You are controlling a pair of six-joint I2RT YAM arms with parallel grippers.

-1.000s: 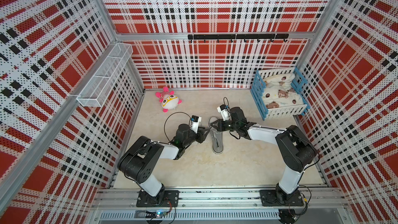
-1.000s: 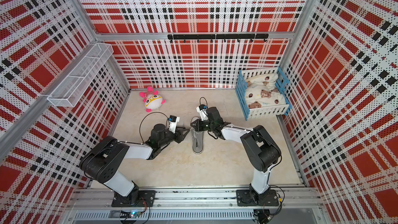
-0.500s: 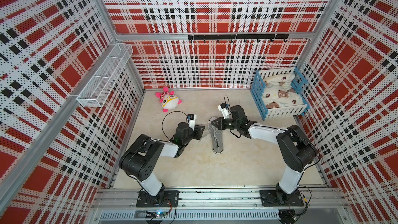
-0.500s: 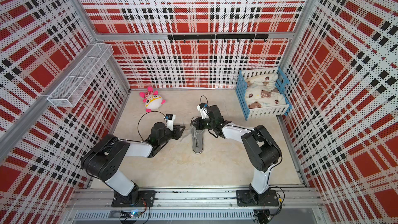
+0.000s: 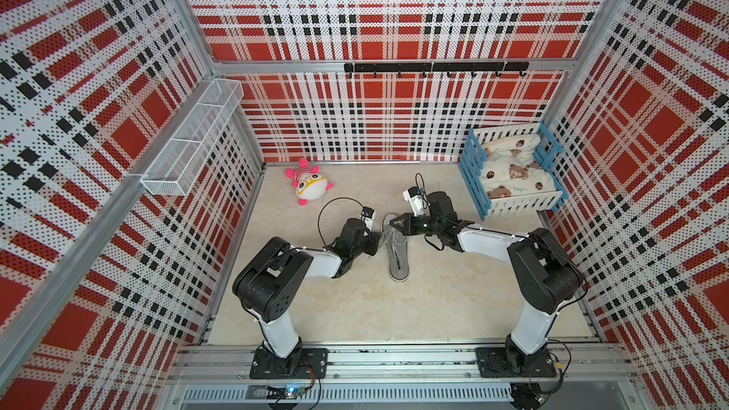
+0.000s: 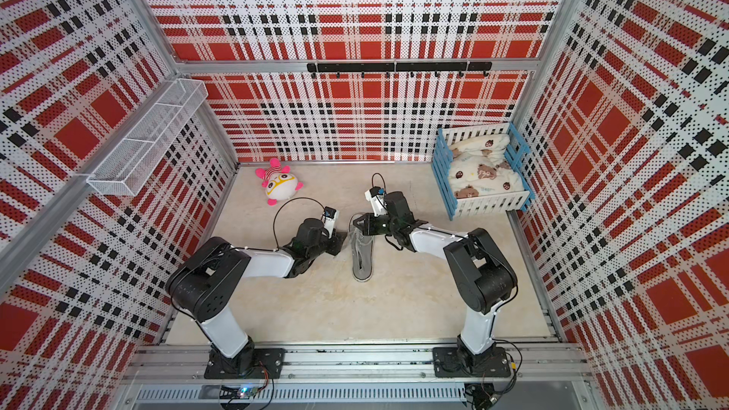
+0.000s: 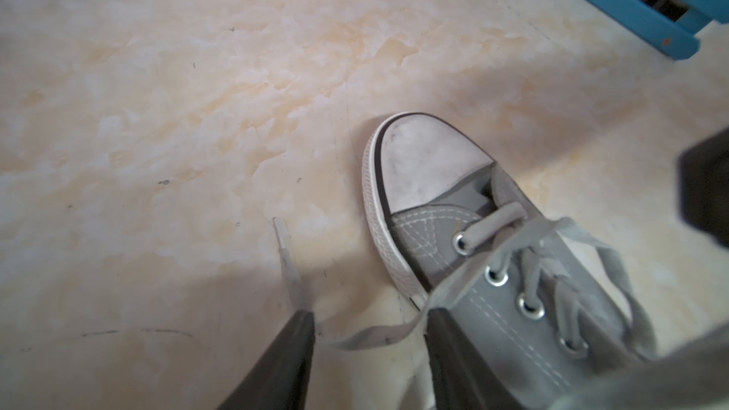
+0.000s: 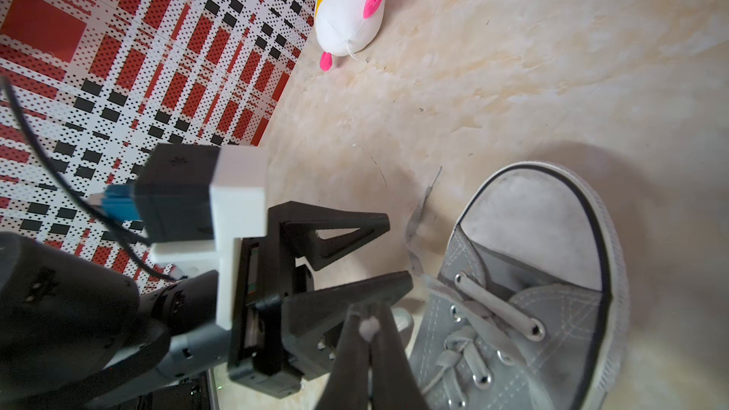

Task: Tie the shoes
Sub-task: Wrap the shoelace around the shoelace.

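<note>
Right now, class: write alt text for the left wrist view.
A grey sneaker sits untied on a marbled floor. One lace trails between the fingers of the open left gripper; a blue crate corner shows beyond.

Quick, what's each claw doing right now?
Left claw: open, lace running loose through it.
Right claw: shut, pinching something pale, apparently lace.

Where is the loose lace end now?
In the left wrist view the lace end lies on the floor, to the robot's left of the sneaker, beside its toe cap, beyond the open left gripper.
</note>
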